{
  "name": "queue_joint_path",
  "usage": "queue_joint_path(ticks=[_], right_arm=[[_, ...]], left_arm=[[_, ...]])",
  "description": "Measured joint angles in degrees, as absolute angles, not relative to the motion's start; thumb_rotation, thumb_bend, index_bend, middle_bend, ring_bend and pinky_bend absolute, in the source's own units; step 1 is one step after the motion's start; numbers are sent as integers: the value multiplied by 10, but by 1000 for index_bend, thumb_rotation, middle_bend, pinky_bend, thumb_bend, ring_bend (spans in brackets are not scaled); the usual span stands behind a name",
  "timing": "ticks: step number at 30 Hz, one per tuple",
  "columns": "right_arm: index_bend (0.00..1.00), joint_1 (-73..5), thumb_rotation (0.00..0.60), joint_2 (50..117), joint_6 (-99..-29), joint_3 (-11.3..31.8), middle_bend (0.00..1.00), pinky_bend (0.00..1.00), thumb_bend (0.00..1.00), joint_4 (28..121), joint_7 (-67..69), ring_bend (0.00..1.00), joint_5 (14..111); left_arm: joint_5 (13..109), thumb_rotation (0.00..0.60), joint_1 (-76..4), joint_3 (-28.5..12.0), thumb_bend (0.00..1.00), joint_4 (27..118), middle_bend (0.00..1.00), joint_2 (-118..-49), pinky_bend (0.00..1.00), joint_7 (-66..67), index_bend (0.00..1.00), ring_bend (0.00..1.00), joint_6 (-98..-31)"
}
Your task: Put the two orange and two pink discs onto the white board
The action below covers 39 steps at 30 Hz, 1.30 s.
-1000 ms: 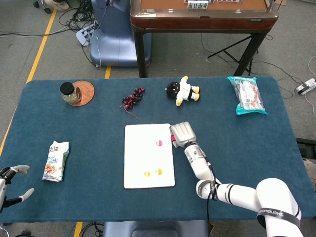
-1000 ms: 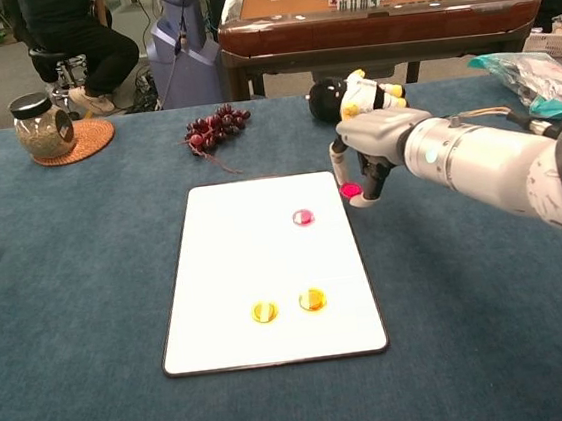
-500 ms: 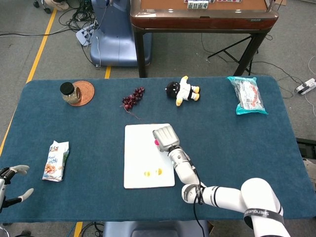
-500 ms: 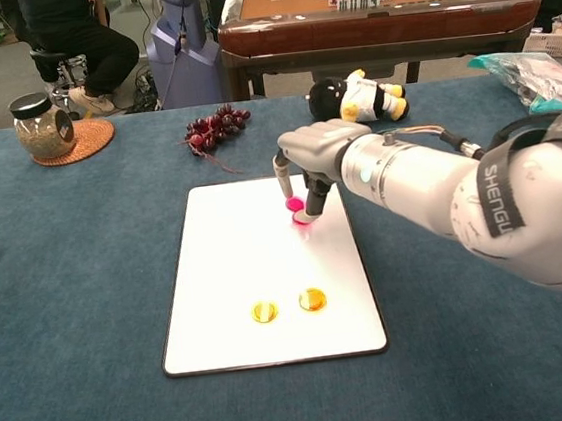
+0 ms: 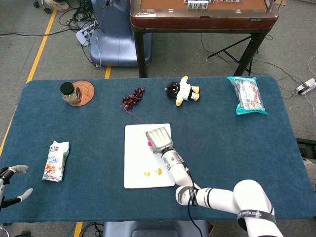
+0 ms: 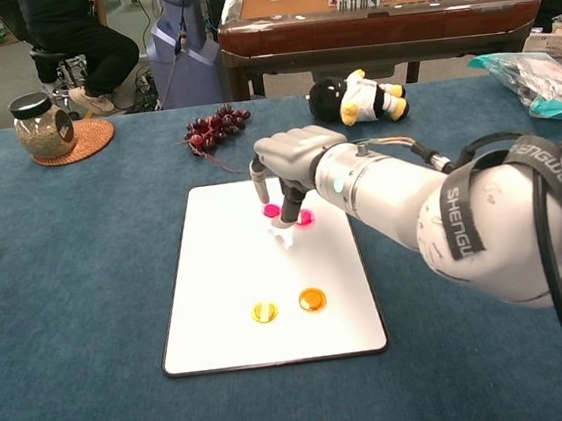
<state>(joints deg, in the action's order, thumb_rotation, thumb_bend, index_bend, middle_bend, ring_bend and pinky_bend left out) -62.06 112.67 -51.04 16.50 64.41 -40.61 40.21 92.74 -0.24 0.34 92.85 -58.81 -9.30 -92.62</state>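
Note:
The white board (image 6: pixel 223 277) (image 5: pixel 136 163) lies mid-table. Two orange discs (image 6: pixel 264 313) (image 6: pixel 312 299) rest on its near part, also seen in the head view (image 5: pixel 146 174) (image 5: pixel 159 171). One pink disc (image 6: pixel 305 217) lies on the board's far right part, hidden by the hand in the head view. My right hand (image 6: pixel 286 165) (image 5: pixel 159 139) hovers over the board's far half and pinches the second pink disc (image 6: pixel 272 211) (image 5: pixel 149 143) at its fingertips, low over the board. My left hand (image 5: pixel 12 182) hangs at the table's near left corner, fingers apart and holding nothing.
Along the far side stand a jar (image 6: pixel 39 125) on a woven coaster, a bunch of grapes (image 6: pixel 214 127) and a plush toy (image 6: pixel 360 97). A snack bag (image 5: pixel 57 160) lies at the left, a teal packet (image 5: pixel 248 95) at the far right.
My right hand carried the pink disc leftward from beside the board's right edge to over the board's far half, past the pink disc lying there. The left hand stayed still.

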Motion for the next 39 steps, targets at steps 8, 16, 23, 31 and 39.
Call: queue_joint_path(ticks=[8,16,23,31,39], right_arm=[[296,-622,600,1134,-503,166,1000,1000,117,634,-398,1000,410],[191,-618,600,1134,-500,166,1000,1000,59,627,-384,1000,422],[297,-602,600,1103,-519,158,1000,1000,118,671,-377,1000,451],[429,-566,600,1005,-574,131,956,1000,160,809,-418,974,467],[429,-496,600,847,-673,67,686,874,164,978,-484,732,489]], left_arm=[[928,600,-2,4,141,929,447,-587,534,-94,421,376,-928],[929,600,-2,4,141,929,447,-588,534,-93,421,376,-927],[928,600,-3,5,141,926,446,-590,534,-88,421,376,-923],[931,600,-3,5,141,925,446,-595,534,-76,421,376,-924],[932,600,-5,4,141,923,446,-602,534,-62,397,376,-921]])
